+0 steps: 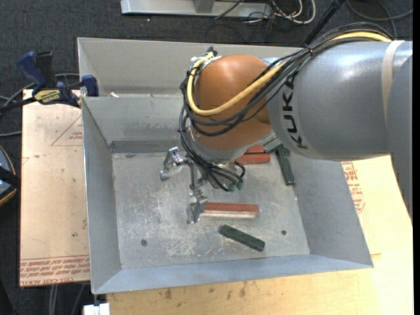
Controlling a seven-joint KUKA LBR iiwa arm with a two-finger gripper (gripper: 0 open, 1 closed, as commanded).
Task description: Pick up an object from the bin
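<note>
The grey metal bin [98,195] has sloping walls and a flat floor, scuffed and flecked with pale scratches. Near the middle of that floor a long reddish-brown bar [231,209] lies flat, running left to right. Just in front of it, and apart from it, a shorter dark green bar [241,237] lies at a slant. Farther back a red block [254,156] lies partly hidden under the arm. Near it, toward the right wall, lies a dark grey-green stick [286,168].

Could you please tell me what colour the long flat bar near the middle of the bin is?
Reddish-brown; the bar shows best in the camera view.
</note>
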